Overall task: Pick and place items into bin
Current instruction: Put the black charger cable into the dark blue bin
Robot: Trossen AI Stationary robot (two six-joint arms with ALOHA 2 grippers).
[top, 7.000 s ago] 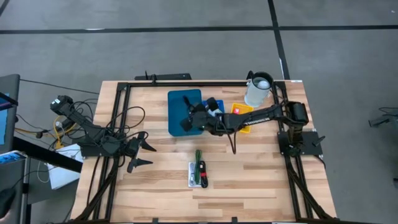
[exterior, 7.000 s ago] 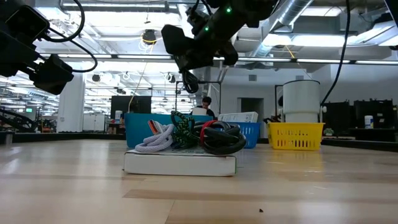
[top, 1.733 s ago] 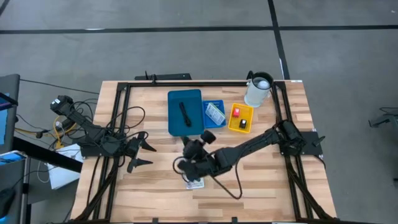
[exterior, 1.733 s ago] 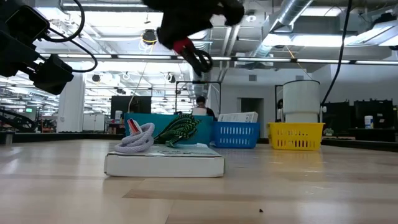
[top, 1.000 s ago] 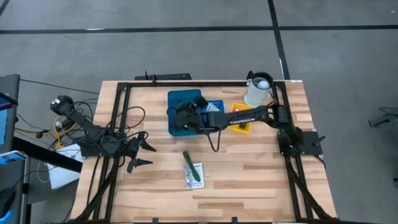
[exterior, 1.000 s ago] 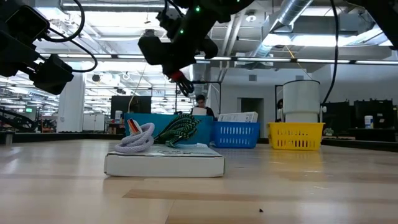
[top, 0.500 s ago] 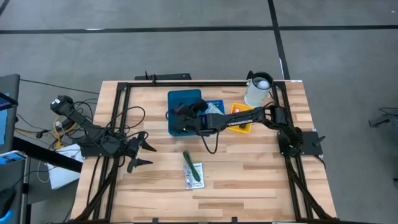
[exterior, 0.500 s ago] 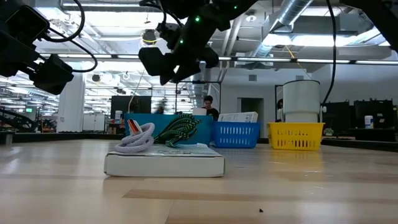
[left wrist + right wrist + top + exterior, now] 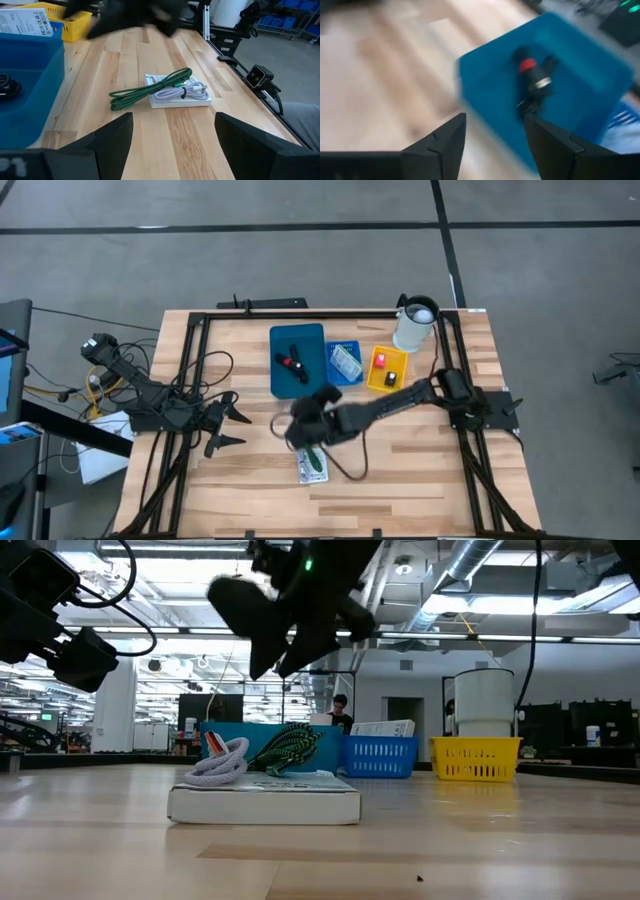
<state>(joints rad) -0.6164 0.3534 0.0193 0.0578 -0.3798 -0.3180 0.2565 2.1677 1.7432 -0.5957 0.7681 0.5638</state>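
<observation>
The right claw (image 9: 305,420) is now hanging over the middle of the bench (image 9: 420,470), just above the remaining pile, whereas half a second ago it was reaching over the blue bin (image 9: 297,340). Its fingers are standing apart with nothing between them, as the right wrist view shows. A black-and-red cable bundle (image 9: 292,363) is now lying inside the blue bin, where a moment earlier the arm was covering that spot, so that item is looking delivered and the arm is heading back for another.

What is left on the bench is a white flat packet (image 9: 177,96) with a green-and-black braided cord (image 9: 145,91) draped across it and a pale coiled cable (image 9: 182,90) resting on top. The cord is trailing off the packet's edge onto the wood. It is looking limp and likely to slide or drag the pale coil along if it is being lifted by one end.

The left claw (image 9: 225,427) is waiting at the left side of the bench, fingers spread, holding nothing.
</observation>
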